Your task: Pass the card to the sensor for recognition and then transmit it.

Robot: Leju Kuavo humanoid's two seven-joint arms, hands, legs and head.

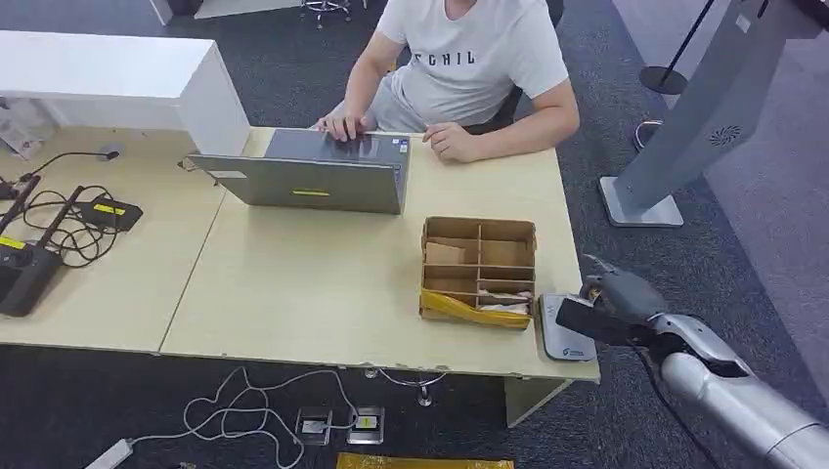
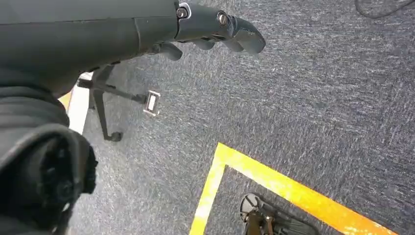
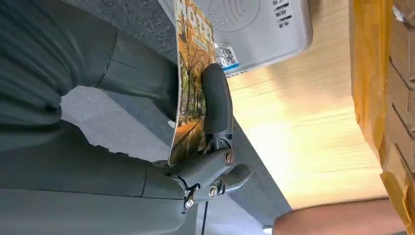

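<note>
My right hand [image 1: 611, 303] hovers at the table's near right corner, gripping a card [image 3: 192, 73] printed with orange autumn trees. In the right wrist view the card stands edge-on between the thumb and a dark finger [image 3: 216, 100], right beside the grey card sensor [image 3: 259, 22]. The sensor [image 1: 567, 339] lies flat on the table corner, partly under my hand. My left hand [image 2: 215, 27] hangs over the carpet with its fingers extended and nothing in them.
A brown cardboard divider box [image 1: 479, 271] with yellow tape stands just left of the sensor. A person sits across the table [image 1: 323, 293] typing on a laptop [image 1: 313, 176]. Cables and a router [image 1: 24, 274] lie at the far left. A grey stand [image 1: 684, 137] rises on the right.
</note>
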